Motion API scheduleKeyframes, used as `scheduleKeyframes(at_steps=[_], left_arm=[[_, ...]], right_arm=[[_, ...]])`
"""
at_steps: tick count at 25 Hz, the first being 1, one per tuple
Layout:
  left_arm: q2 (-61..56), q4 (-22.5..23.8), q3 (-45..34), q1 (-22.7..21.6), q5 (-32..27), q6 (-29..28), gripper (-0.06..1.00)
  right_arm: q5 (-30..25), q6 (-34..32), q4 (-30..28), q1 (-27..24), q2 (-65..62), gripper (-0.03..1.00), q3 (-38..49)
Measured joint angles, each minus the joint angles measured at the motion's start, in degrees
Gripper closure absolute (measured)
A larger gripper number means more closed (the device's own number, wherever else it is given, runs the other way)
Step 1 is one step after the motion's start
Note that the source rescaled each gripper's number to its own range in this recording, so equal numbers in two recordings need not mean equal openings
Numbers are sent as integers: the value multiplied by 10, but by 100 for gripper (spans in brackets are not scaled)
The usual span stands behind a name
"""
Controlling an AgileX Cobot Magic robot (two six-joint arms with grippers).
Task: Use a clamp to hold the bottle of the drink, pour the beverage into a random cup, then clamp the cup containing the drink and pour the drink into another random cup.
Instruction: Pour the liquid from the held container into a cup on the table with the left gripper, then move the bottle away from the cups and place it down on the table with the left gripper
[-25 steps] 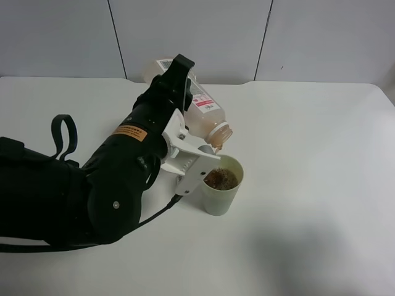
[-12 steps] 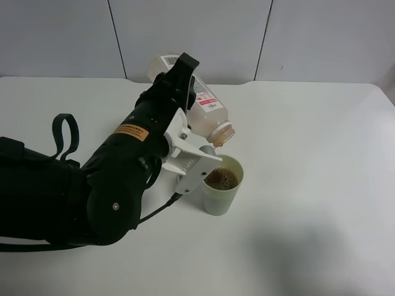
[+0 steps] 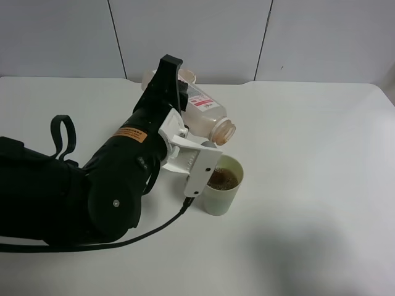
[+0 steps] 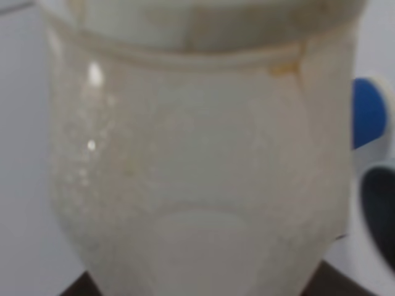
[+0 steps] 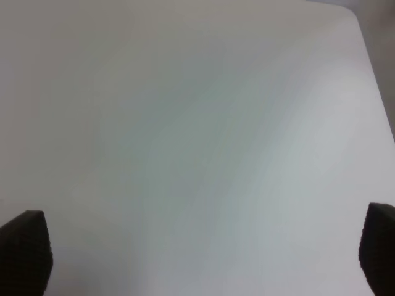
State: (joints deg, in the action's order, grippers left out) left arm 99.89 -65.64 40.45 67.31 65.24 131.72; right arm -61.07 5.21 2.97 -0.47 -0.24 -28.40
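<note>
My left gripper (image 3: 174,80) is shut on the bottle (image 3: 203,112), held tilted with its tan neck pointing down to the right, above and just apart from the cup. The pale yellow-green cup (image 3: 221,192) stands upright on the table with brown beverage (image 3: 222,179) inside. In the left wrist view the bottle (image 4: 191,166) fills the frame, clear and nearly drained, with droplets on its wall. A sliver of a cup with a dark inside (image 4: 379,209) shows at that view's edge. My right gripper (image 5: 200,256) is open over bare table and holds nothing.
A white cup with a blue sleeve (image 4: 369,114) stands behind the bottle; its rim (image 3: 186,76) peeks out beyond the gripper. The white table (image 3: 321,154) stretches to the right. My bulky left arm (image 3: 105,185) covers the near left.
The bottle's neck has lifted up and away from the yellow-green cup's rim as my left wrist rotated back. The pouring has stopped. The cup has not moved.
</note>
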Motion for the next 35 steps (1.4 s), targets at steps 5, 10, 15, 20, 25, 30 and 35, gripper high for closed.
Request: scheduleKeyframes(at_steps=[5,10,15,20,25,30,35], left_arm=[[-18,-15,0,-17,-57,-109,94],[-62,-7,0,-41,-107,-217,94],[-108,27,0,-69,-151,-306,94],[-154,103,-15,-116,-210,-454,94],[-206,236,-54,-199,-254,-688,94],[-250,410,-83,-300,-304,-932,94],[-273,591,-88,-412,-357,-1153,94]], right_arm=[[0,0,0,0,0,-3,0],[0,0,0,0,0,-3,0],[0,0,0,0,0,-3,0],[0,0,0,0,0,-3,0],[0,0,0,0,0,-3,0],[0,0,0,0,0,-3,0],[0,0,0,0,0,-3,0]])
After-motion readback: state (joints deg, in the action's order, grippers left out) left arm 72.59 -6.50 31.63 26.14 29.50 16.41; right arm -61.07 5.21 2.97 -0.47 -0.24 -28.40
